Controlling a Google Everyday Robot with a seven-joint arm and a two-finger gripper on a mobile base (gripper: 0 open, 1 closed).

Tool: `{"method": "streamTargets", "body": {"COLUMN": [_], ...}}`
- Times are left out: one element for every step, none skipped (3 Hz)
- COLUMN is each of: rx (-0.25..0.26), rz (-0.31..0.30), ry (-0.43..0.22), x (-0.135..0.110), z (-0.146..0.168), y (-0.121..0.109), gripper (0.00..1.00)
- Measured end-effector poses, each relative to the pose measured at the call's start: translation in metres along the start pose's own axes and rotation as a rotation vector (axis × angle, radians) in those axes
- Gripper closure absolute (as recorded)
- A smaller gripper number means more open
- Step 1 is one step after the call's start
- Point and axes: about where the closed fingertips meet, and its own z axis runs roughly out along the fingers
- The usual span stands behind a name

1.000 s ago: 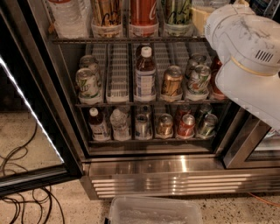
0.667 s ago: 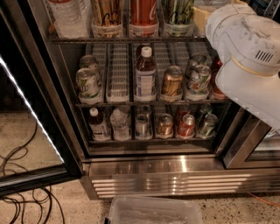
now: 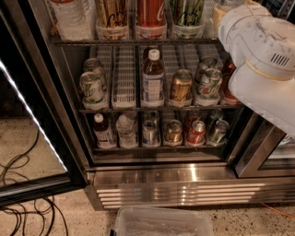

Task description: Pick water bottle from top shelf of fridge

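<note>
The clear ribbed plastic water bottle (image 3: 69, 18) stands upright at the left end of the dark wire top shelf (image 3: 138, 41), its top cut off by the upper edge of the view. Just to its right on the same shelf stand three tall cans in a row: a gold-and-tan can (image 3: 112, 16), a red can (image 3: 150, 14) and a green-and-white can (image 3: 189, 16).

At the right end of that shelf a pale piece of the gripper (image 3: 220, 14) shows at the top of the view, well apart from the water bottle. Whether it is apart or together I cannot tell. Behind it the bulky white robot arm (image 3: 262, 60) fills the upper right corner.

On the middle rack a brown-liquid bottle with a white cap (image 3: 152, 78) stands in the centre, between an unfilled white plastic lane tray (image 3: 123, 76) and a gold soda can (image 3: 180, 86). Green cans (image 3: 92, 87) stand at the left. The lowest rack holds small bottles and short cans side by side.

The glass-door fridge (image 3: 184, 184) has a stainless steel base with grille slats. Its black-framed door (image 3: 32, 115) stands open at the left, a lit strip along its edge. Dark cables (image 3: 18, 184) lie on the speckled floor, and a clear plastic bin (image 3: 161, 223) sits in front of the base.
</note>
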Motion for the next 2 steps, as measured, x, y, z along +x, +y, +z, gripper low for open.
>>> {"method": "streamTargets", "body": {"rx": [-0.006,-0.018], "rz": [-0.031,-0.031], "ry": [-0.018,-0.054], "x": [-0.008,-0.028], "z": [0.0,-0.004], "y": [0.0,0.0], "gripper": [1.0,1.0]}}
